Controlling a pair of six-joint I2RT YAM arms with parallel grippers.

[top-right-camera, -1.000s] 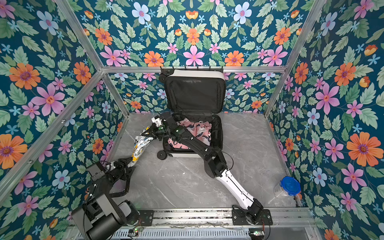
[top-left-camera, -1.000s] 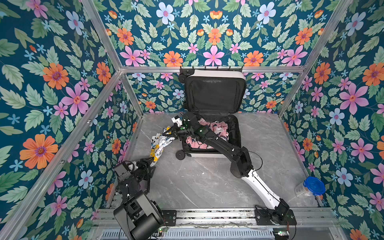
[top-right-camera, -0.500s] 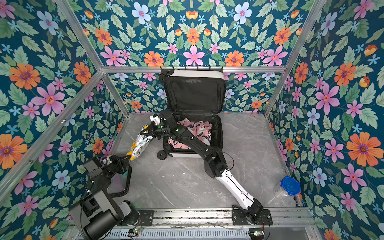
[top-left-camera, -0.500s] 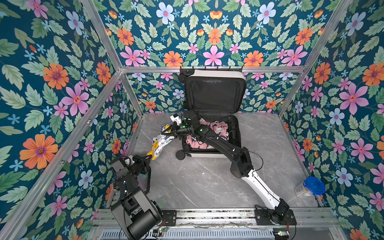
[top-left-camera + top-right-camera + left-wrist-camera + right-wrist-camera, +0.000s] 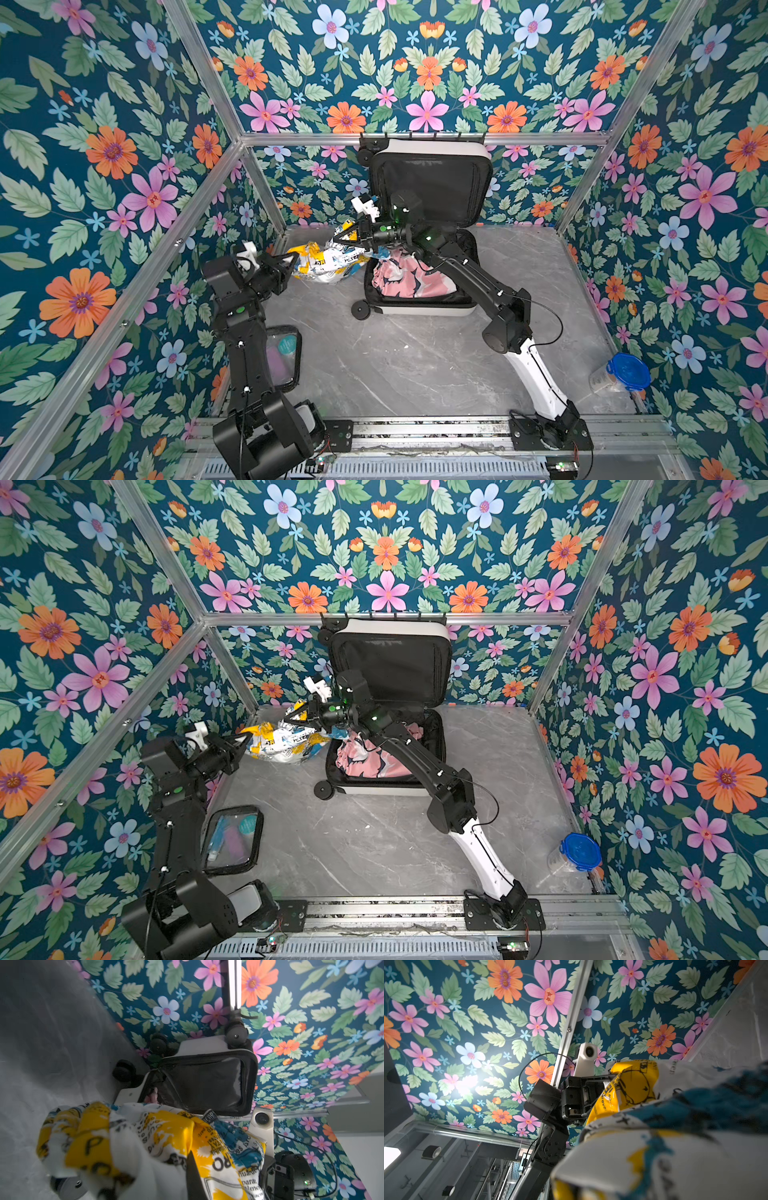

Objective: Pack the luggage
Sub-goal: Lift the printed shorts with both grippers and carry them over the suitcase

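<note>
Black arms, white lower link, perhaps green lights

Left gripper, right gripper clamped

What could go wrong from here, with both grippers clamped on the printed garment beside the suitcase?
1. The printed garment hangs outside the luggage, between the left gripper and the right gripper. Pulling apart could slip it from one grip.
2. Swung in, the cloth may end up half in, half out.
3. The right arm crosses the open shell and could bump the propped lid.

Smooth plastic luggage, matt printed cloth
</note>
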